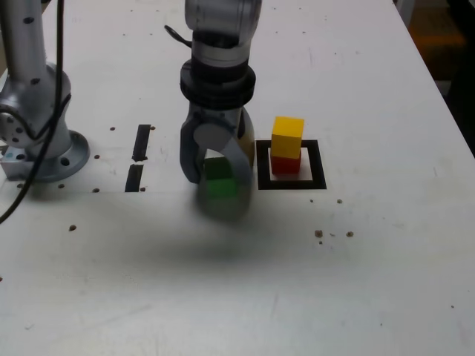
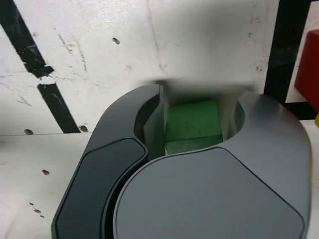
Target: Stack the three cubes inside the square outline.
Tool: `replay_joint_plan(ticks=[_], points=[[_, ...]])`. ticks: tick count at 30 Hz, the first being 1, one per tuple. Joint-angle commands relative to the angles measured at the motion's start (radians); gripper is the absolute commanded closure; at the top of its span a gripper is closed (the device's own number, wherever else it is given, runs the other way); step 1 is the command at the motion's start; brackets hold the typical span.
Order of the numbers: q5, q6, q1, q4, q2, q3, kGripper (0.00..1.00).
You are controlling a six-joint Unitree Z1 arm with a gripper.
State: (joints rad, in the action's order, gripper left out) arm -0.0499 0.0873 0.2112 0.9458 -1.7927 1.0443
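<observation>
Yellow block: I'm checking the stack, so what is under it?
Under the yellow block the exterior view shows the red block, standing inside the black square outline. The red block's top is covered, as is any floor beneath it.

From here I see a pale surface marked with dark specks and scuffs, plus two short black tape strips (rather worn). Beyond its far edge, at the exterior view's right, something brown sits in shadow.
</observation>
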Motion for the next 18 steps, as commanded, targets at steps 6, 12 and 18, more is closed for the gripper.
replay_joint_plan(ticks=[6, 12, 18], points=[[0.033, 0.024, 0.002, 0.087, 0.046, 0.001, 0.88], [0.081, 0.043, 0.002, 0.196, 0.083, 0.058, 0.88], [0.122, 0.044, 0.002, 0.284, 0.097, 0.135, 0.88]])
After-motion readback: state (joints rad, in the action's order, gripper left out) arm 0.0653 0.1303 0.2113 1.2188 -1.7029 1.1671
